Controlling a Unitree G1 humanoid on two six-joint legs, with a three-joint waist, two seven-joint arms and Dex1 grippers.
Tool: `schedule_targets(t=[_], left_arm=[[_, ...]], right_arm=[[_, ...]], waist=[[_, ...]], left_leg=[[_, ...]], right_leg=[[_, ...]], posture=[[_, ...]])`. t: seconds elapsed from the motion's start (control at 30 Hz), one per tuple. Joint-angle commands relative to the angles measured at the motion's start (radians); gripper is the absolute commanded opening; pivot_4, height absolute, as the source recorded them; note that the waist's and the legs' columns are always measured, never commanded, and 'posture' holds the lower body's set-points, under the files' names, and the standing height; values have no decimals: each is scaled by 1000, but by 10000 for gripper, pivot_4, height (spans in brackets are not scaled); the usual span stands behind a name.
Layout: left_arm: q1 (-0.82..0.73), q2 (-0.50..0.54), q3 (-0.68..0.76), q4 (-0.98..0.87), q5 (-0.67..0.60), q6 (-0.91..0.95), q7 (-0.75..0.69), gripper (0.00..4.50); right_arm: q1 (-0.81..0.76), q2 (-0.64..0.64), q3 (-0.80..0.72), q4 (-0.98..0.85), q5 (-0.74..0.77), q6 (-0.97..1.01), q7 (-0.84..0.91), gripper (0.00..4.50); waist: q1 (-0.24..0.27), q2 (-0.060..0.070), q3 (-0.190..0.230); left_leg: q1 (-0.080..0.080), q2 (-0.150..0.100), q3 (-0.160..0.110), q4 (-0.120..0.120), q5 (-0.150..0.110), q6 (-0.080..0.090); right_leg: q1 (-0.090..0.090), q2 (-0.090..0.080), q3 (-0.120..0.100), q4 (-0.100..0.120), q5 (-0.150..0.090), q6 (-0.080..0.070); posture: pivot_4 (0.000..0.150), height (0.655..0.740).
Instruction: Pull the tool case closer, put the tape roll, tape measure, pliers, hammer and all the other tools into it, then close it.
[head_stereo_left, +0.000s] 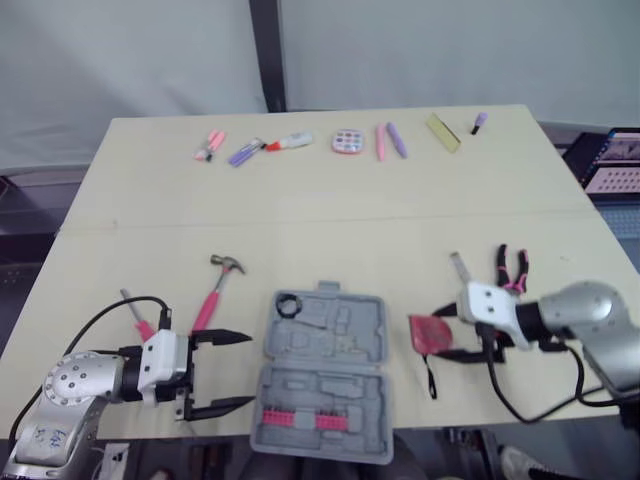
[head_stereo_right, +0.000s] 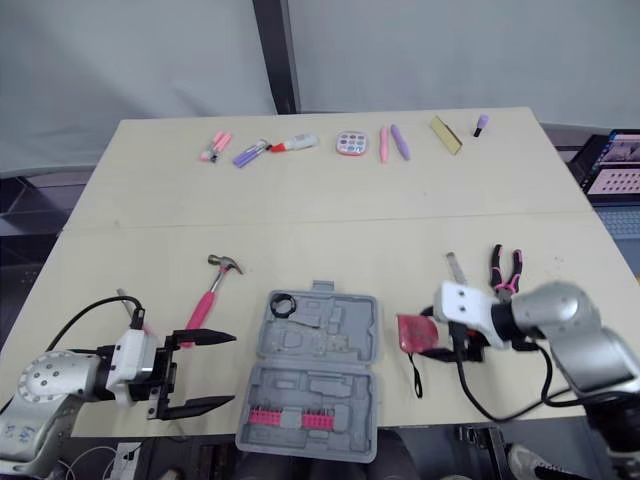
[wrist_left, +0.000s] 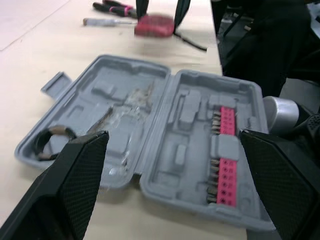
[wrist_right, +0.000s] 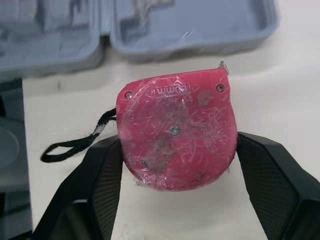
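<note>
Red tape measure pinched in right tool; left tool spread beside open case; hammer near.

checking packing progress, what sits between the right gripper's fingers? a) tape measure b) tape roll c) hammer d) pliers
a: the right gripper has its fingers against both sides of the red tape measure, just beside the open tool case.

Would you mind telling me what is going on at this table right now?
The robot is packing tools into the open tool case. Its right gripper holds the red tape measure right of the case; the left gripper hangs open on the case's left. The tape roll is inside; hammer and pliers lie outside.
</note>
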Motion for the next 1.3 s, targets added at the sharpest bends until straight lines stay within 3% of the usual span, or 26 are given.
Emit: schedule_targets(t=[0.03, 0.2, 0.43, 0.83, 1.3], left_arm=[[-30, -10, 15, 34, -8, -18, 1, 45000], [-65, -13, 16, 65, -7, -19, 1, 45000], [-78, -14, 18, 84, 3, -28, 3, 45000], [-65, -15, 16, 80, 9, -50, 1, 45000], [-41, -11, 17, 68, 17, -60, 14, 45000]], right_arm=[[-90, -2, 72, -143, 10, 209, -38, 29801], [-270, 32, 228, -196, -24, 426, -76, 29801], [-458, 129, 441, -166, -94, 582, -153, 29801], [-550, 226, 600, -28, -174, 563, -206, 29801], [-575, 279, 665, 19, -229, 544, -205, 29801]], waist=[[1, -1, 0], [1, -1, 0], [-5, -1, 0], [-15, -2, 0], [-27, -2, 0]], left_leg=[[0, 0, -1, 0, 0, 0], [-1, -3, -3, 2, -1, -1], [-1, -2, -2, 1, -1, -1], [-3, -3, -1, 1, -1, -1], [-3, -3, -1, 1, -1, -2]], right_leg=[[-1, 0, 0, 0, 0, 0], [-2, -3, 1, 1, 0, 0], [-6, -3, 0, 5, 0, 0], [-13, -3, 0, 14, 0, 0], [-17, -3, 0, 20, 0, 0]], posture=[[1500, 7400], [1500, 7400], [1500, 7400], [1500, 7400], [1500, 7400]])
